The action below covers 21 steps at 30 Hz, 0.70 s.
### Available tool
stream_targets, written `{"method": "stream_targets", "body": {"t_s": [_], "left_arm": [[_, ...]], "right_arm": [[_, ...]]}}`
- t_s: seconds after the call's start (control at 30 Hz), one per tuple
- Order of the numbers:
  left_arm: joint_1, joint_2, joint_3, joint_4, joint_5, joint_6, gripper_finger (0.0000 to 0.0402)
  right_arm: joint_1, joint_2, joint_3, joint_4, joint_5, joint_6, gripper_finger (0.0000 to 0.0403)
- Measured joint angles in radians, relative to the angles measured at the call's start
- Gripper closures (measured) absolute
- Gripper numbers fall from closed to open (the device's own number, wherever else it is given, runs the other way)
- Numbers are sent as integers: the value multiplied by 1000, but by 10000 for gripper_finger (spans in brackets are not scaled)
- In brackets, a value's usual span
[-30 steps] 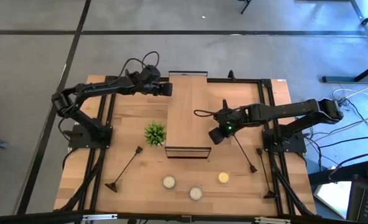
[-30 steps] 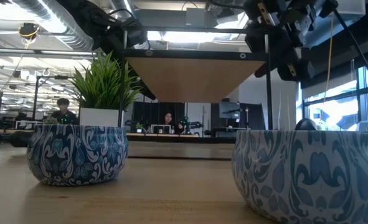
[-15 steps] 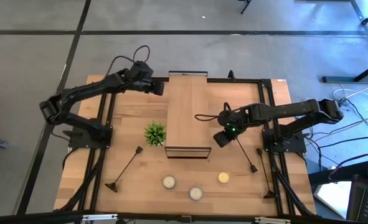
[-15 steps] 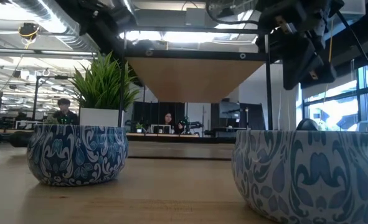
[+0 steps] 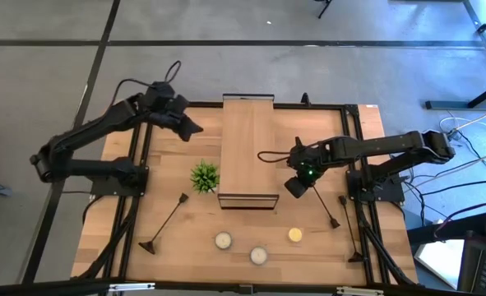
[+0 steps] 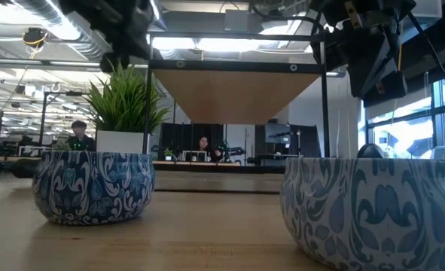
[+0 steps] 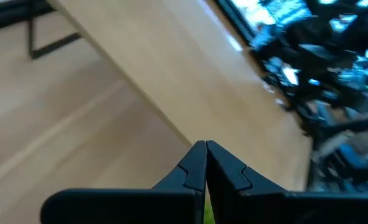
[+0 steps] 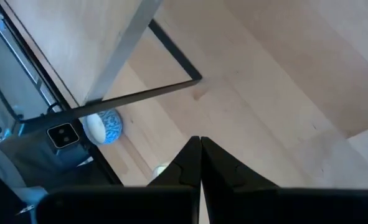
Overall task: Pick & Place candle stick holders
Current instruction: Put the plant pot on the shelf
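Landmark: the raised wooden shelf, a smooth plank on a thin black frame.

High view: three candle stick holders lie tipped on the table, one left of the shelf's front end, two right of it. Right gripper hangs just right of that front end; left gripper is off the shelf's back left corner.

Wrist views: both grippers' fingers pressed together, gripping nothing.

Low view shows the blue-patterned candle tins.
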Motion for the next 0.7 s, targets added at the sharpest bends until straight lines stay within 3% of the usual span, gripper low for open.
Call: {"method": "stream_targets", "body": {"t_s": [0.3, 0.47, 0.7], "left_arm": [[-83, -115, 0, -176, 173, 25, 393], [-166, -161, -1, -288, 168, 26, 384], [-281, -205, -1, -323, 129, -47, 361]], "right_arm": [[-18, -31, 55, 1, 33, -37, 394], [-46, -57, 151, -1, 89, -98, 385], [-59, -66, 309, 6, 198, -246, 364]]}}
